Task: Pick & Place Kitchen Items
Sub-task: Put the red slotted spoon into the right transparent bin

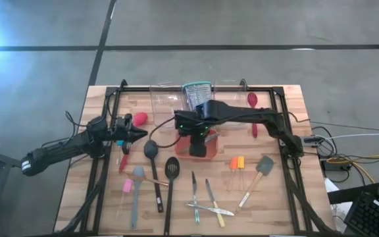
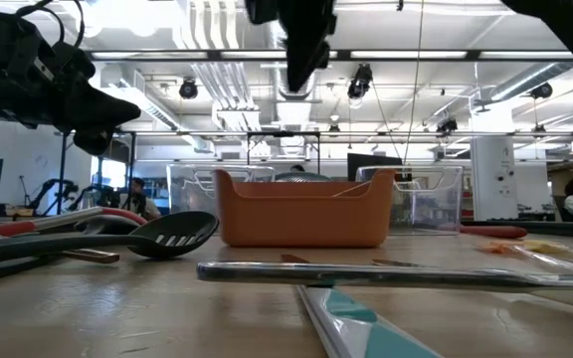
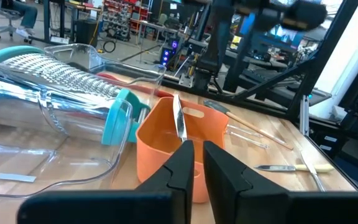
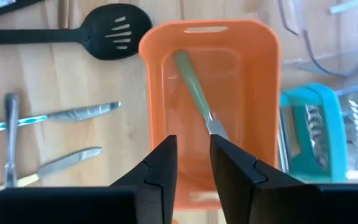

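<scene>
High view: my right gripper (image 1: 199,141) hangs at centre frame over the orange tray (image 1: 183,153). My left gripper (image 1: 137,131) waits at left of centre. The other kitchen items, among them the black slotted turner (image 1: 172,168) and grey spatula (image 1: 265,164), lie across the lower half, not yet collected.

Low view: the right gripper (image 2: 301,75) shows at top centre, clear above the tray (image 2: 301,214). The left gripper (image 2: 97,109) sits in the upper left.

Left wrist view: my left gripper (image 3: 197,152) has its fingers drawn nearly together, pointed at the tray (image 3: 160,149). A slim blade (image 3: 179,118) stands just above their tips, and I cannot tell whether it is pinched. The steel grater (image 3: 55,87) fills the left.

Right wrist view: my right gripper (image 4: 191,155) is slightly parted and grasps nothing. The green-handled knife (image 4: 194,87) lies slantwise inside the tray (image 4: 151,74), apparently delivered there, which would explain my hovering directly overhead.
</scene>
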